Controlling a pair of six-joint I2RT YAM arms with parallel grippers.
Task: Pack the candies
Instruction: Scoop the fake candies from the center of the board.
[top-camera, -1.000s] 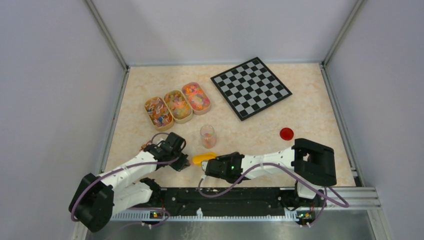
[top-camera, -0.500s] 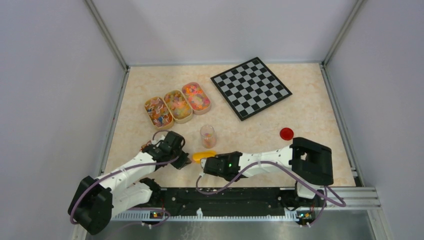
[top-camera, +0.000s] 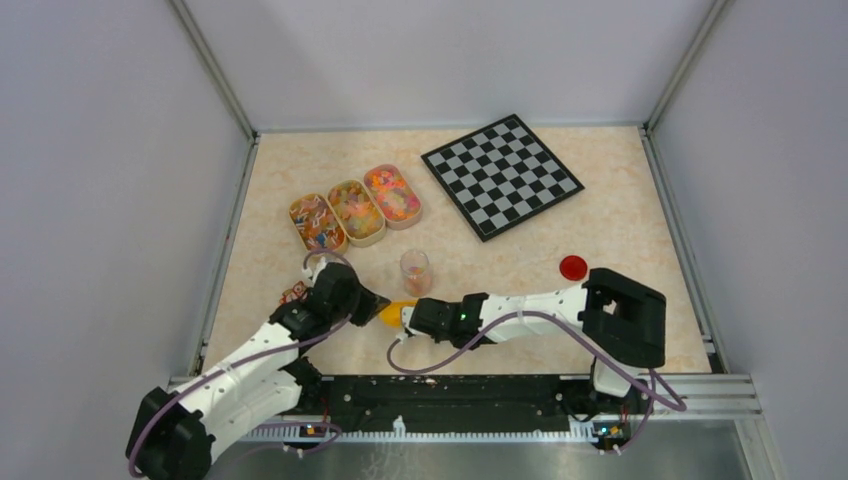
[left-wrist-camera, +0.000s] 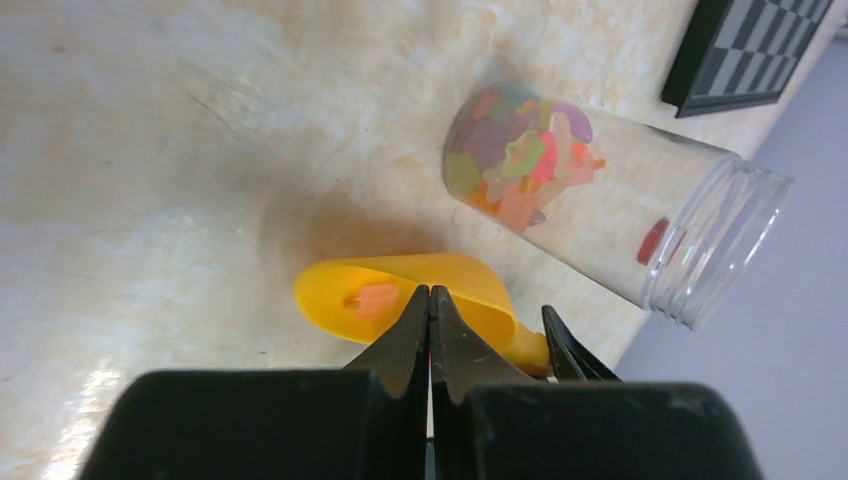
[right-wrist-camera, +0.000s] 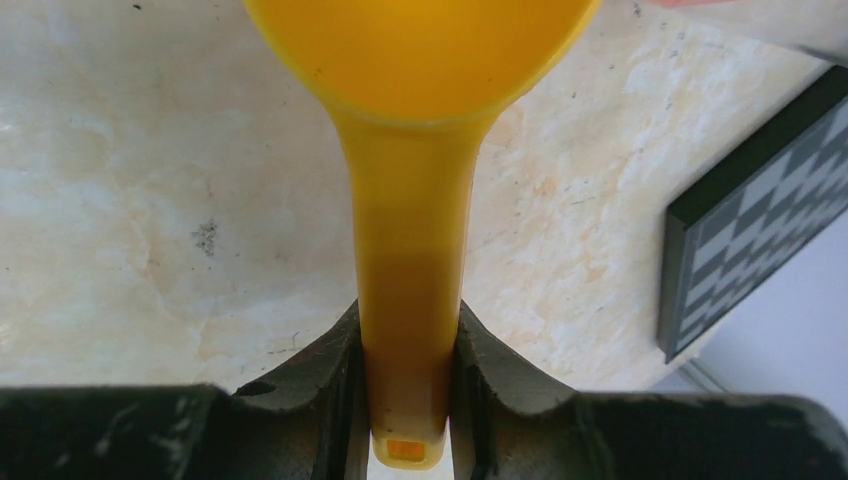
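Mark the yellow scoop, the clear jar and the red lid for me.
yellow scoop (right-wrist-camera: 410, 290): right wrist view, on the middle of its handle.
clear jar (left-wrist-camera: 615, 195): left wrist view, on its bare side wall above the candies.
red lid (top-camera: 573, 267): top external view, on its centre.

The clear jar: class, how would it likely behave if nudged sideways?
The clear jar looks tall, narrow and thin-walled, so probably light and tippy. Candies fill only its bottom, which may steady it slightly. It stands open, so tipping would likely spill them.
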